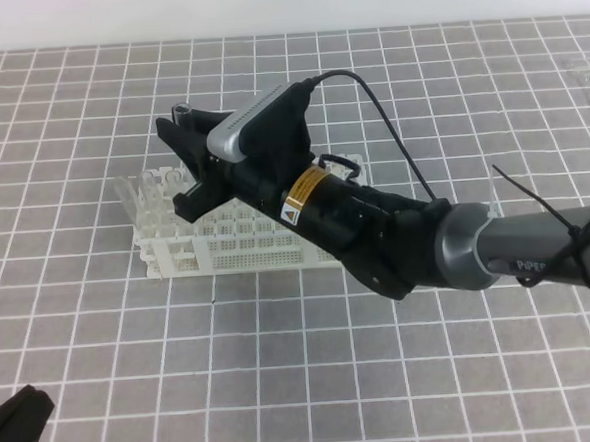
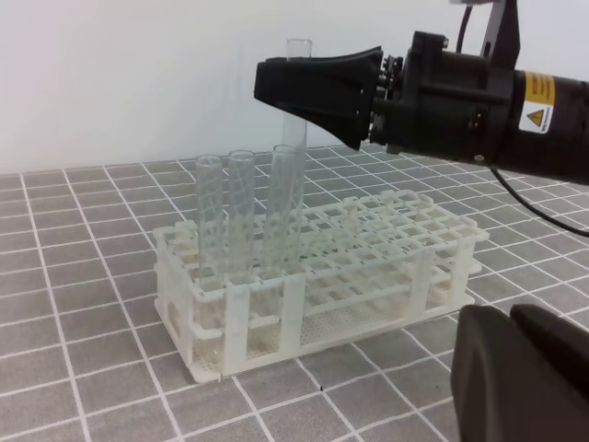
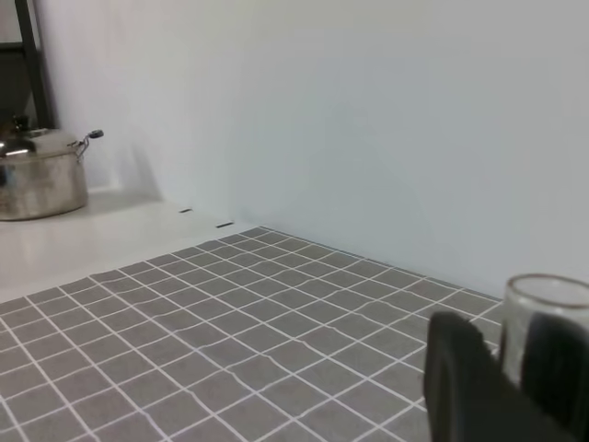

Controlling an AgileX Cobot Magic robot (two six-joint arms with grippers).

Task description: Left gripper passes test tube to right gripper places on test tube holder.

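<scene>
Glass tube: a slender clear glass test tube (image 2: 296,101) stood nearly upright, pinched near its open rim, its round lower end down inside a hole of the rack.
Right gripper: the bulky black right gripper (image 2: 293,90) with a silver-grey block on top and an orange-yellow band had its black fingers (image 2: 317,83) pressed against the tube on both sides, just below the rim; in the right wrist view the rim showed between the 2 dark fingertips at about 4 o'clock.
Rack: the white plastic lattice test tube holder (image 1: 246,246) lay on the tiled surface, its long side running from 9 o'clock to 3 o'clock in the high view, with the arm reaching over it from 4 o'clock.
Other tubes: 3 more clear glass tubes (image 2: 241,216) stood upright in the rack's end nearest 9 o'clock, close beside the held one.
Left gripper: the black left gripper (image 2: 520,373) with pointed fingers sat low at 5 o'clock in the left wrist view and at 7 o'clock in the high view, well apart from the rack, fingers pressed together on nothing.
Surface: a grey tiled mat (image 1: 315,380) with white grid lines.
Background: a steel lidded pot (image 3: 37,170) sat at 9 o'clock in the right wrist view, on a white ledge.
</scene>
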